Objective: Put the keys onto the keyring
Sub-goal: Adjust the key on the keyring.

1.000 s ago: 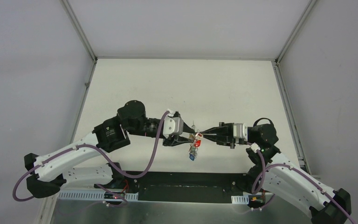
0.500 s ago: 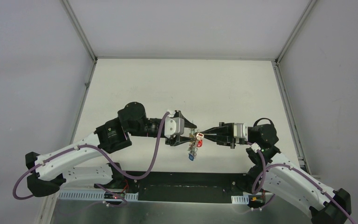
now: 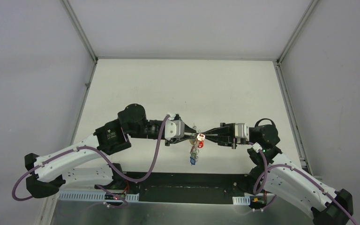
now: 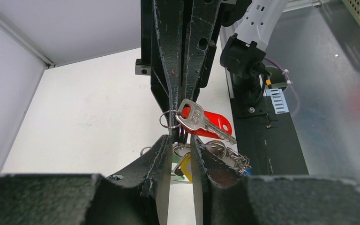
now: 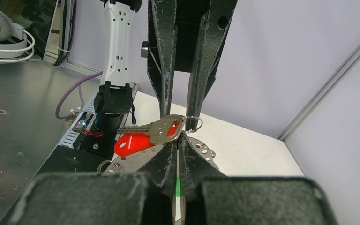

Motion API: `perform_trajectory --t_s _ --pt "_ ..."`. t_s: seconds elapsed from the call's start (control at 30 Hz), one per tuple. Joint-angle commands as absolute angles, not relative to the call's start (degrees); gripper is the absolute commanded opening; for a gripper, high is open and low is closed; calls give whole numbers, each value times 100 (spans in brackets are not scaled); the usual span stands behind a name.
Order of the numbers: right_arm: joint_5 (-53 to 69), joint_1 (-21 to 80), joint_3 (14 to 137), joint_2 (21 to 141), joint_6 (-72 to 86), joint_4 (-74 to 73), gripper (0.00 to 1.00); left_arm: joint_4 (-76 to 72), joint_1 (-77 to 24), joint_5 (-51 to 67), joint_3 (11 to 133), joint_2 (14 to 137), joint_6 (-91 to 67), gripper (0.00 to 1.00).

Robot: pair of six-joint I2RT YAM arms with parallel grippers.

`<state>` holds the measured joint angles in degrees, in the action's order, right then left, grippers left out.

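**Risks.** We judge the main hazard to be a drop. The keys [image 3: 195, 151] hang in the air from the point where the two grippers meet tip to tip. If either one loosens before the other has a firm hold, the bunch falls to the table [image 3: 178, 89]. We also expect that pulling the arms apart with both clamped would twist the thin wire or lever a key out of its pinch. The fingertips are crowded together, so a small misalignment could knock them into each other.

**Left gripper** [image 4: 181, 147]. Its jaws are narrowed to a slit at the knot. We cannot tell what they pinch.

**Right gripper** [image 5: 176, 157]. Its jaws are pressed together with a green sliver between the pads, which we take for a key head.

**Keys.** The bunch is held above the table, midway between the arms.
- The red key [image 4: 211, 124] lies level across the top with a plain silver blade crossing it.
- A small ring [image 4: 161, 120] of grey wire sits at its head.
- Below hang more silver pieces, plus yellow and blue heads.

**Keyring.** We see only thin grey wire within the knot and cannot make out the full loop.
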<state>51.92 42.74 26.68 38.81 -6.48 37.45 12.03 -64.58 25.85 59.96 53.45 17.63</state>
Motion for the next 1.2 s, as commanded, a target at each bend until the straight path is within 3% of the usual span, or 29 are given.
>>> perform_trajectory --t_s 0.0,0.23,0.43,0.67,0.97,1.17 --pt "5228 4280 2988 3867 -570 4210 0 1129 -6539 2606 6114 5437 1893 22" --pt "5255 4281 2997 3906 -552 4219 0 1146 -6607 2560 6213 5557 1955 25" --pt "5300 4283 2997 3946 -533 4232 0 1169 -6654 2494 6273 5601 1968 0" --pt "5289 4285 3026 3897 -529 4063 1 1404 -6659 2070 6292 5471 1826 0" --pt "4242 4282 3298 3480 -793 2278 67 1930 -6654 1454 6583 5357 1697 0" --pt "3839 4285 3527 3057 -1504 904 87 2564 -6656 1092 6921 5335 1819 0"
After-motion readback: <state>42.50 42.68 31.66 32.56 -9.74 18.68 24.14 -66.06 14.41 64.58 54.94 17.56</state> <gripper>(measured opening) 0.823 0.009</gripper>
